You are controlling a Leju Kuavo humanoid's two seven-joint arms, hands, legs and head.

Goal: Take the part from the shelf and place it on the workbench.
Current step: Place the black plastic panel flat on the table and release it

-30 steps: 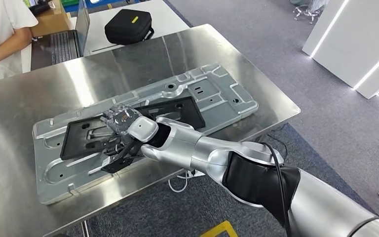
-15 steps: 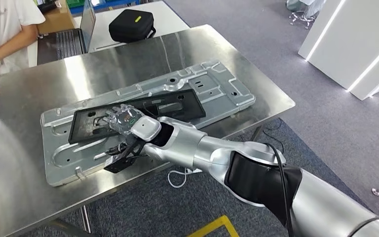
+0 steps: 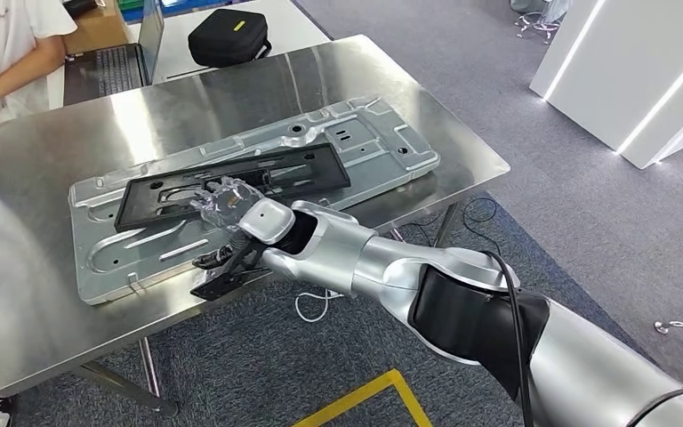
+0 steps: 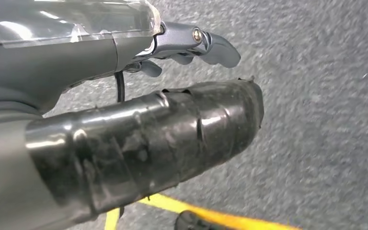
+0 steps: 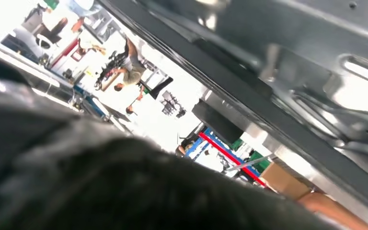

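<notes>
Whole view shifted by camera; right hand (image 3: 231, 206) spread flat atop black part (image 3: 236, 184) on workbench (image 3: 44, 294), no grip.

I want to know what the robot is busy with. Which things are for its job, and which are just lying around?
For the job:
- black part
- silver metal plate
- workbench
- right robot hand

Just lying about:
- black case
- laptop
- white cable

1. Left hand (image 4: 124, 96) holds nothing; its thick thumb (image 4: 163, 139) is wrapped in dark, wrinkled tape.
2. Grey fingers (image 4: 211, 45) are extended beside the thumb.
3. Grey carpet floor (image 4: 316, 120) lies beyond the hand.
4. A yellow floor line (image 4: 239, 221) runs near the thumb.
</notes>
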